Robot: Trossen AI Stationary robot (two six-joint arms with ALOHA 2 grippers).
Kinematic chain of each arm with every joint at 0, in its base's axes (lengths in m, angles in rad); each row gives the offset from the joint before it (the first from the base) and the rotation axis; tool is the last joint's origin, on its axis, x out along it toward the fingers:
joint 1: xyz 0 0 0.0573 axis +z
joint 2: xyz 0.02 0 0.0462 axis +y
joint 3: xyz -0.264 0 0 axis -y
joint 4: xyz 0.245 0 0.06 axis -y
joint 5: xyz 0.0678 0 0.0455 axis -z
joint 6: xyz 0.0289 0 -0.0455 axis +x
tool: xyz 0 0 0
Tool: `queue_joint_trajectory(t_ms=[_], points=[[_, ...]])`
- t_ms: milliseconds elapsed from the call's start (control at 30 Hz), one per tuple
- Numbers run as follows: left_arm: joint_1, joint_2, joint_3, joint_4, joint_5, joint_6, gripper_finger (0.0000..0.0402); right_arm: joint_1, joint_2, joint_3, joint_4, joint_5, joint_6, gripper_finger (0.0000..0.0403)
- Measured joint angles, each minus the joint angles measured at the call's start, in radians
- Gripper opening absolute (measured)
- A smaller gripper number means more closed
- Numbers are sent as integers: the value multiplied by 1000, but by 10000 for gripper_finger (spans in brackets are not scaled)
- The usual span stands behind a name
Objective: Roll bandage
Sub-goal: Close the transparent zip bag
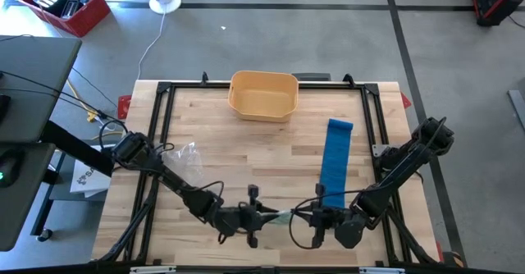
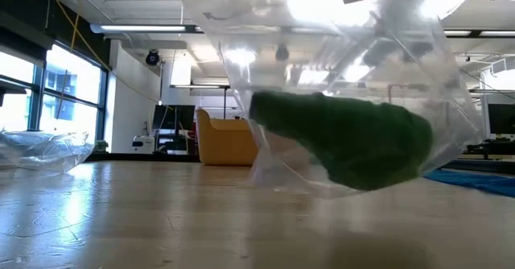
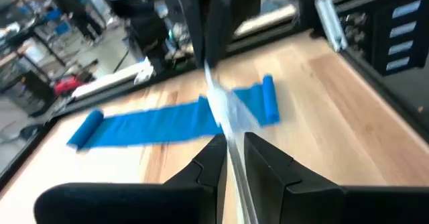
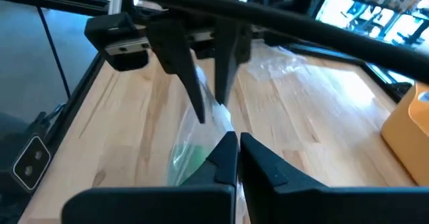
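A clear plastic bag (image 1: pixel 280 217) with a green bandage roll (image 2: pixel 354 144) inside hangs between my two grippers near the table's front middle. My left gripper (image 1: pixel 264 217) and my right gripper (image 1: pixel 302 217) face each other, the right shut on the bag, the left part open around its film. The roll lies in the bag's bottom and also shows in the right wrist view (image 4: pixel 191 158). A blue bandage (image 1: pixel 336 155) lies unrolled flat on the table's right half, with a small rolled end at its far end (image 1: pixel 340 126). My left gripper has the clear bag's upper film (image 3: pixel 230 133) between its two part-open fingers, coming level from the table's left. The bag hangs below the fingers; layers cannot be told. My right gripper pinches the bag's film (image 4: pixel 226 127) between its two fingers, coming level from the table's right. The bag sags below with the green roll in it, close above the table.
A yellow basket (image 1: pixel 262 93) stands at the far middle. Another crumpled clear bag (image 1: pixel 184 155) lies on the left half. A black frame (image 1: pixel 164 89) runs round the table's edges. Bare wood lies between the basket and the grippers.
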Motion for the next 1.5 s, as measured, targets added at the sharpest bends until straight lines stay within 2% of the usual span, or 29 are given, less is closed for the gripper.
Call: queue_joint_trajectory(t_ms=[167, 300, 433, 533, 633, 733, 967, 1067, 1333, 1500], points=[[-15, -1, -1, -23, -26, -108, 50, 0, 0, 0, -21, 0, 28, 0], [9, -2, -1, 72, -22, -76, 70, -5, 0, 0, -21, 0, 21, 0], [56, -3, -1, 181, 87, -60, 98, -9, 0, 0, -20, -6, 25, 0], [90, -2, -1, 184, 187, -90, 114, -9, 0, 0, -17, -8, 14, 0], [107, 12, -1, 182, 215, -115, 118, -9, 0, 0, -14, -8, 12, 0], [104, 22, -1, 180, 195, -112, 104, -9, 0, 0, -14, -8, 11, 0], [82, 22, -1, 182, 138, -77, 30, -9, 0, 0, -13, -8, 11, 0], [76, 22, -1, 182, 124, -67, 12, -9, 0, 0, -13, -8, 12, 0], [61, 22, 0, 147, 93, -73, 32, -9, 1, 0, -13, -10, 13, 0], [43, 15, 0, 60, 73, -95, 33, -9, 1, 0, -14, -11, 12, 0]])
